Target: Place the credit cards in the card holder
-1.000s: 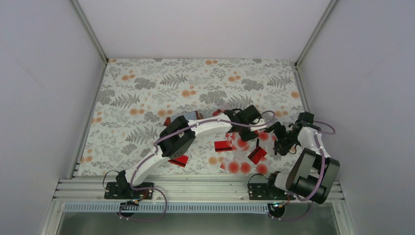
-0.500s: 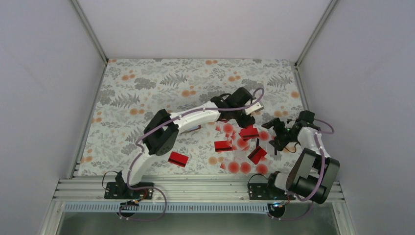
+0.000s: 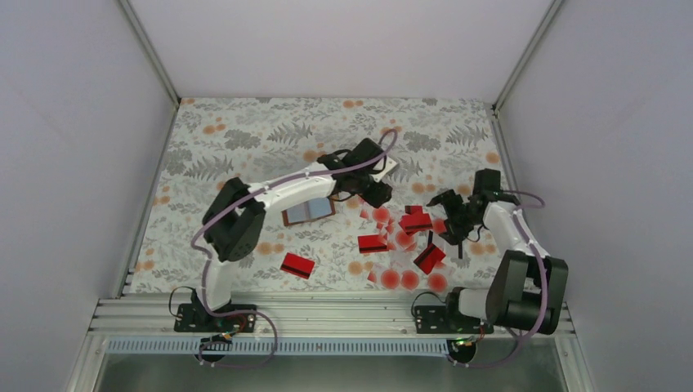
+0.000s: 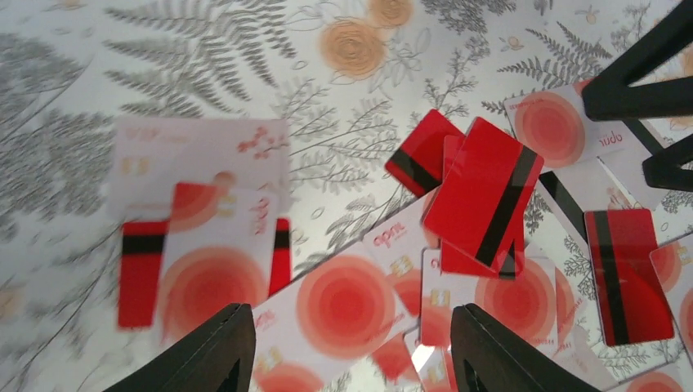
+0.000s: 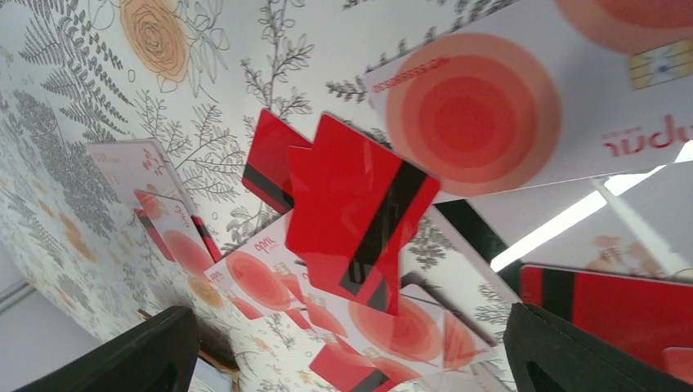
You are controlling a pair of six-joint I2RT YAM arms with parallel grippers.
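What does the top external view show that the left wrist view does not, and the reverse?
Only the top view shows the open card holder and a lone red card apart from the heap. Only the left wrist view shows the print and chips on the white cards. Both show the heap of credit cards on the flowered cloth.

Motion blur smears the credit cards (image 4: 200, 261) at the left of the left wrist view; the far edge of the card holder (image 3: 309, 211) lies hidden under the left arm (image 3: 286, 184).
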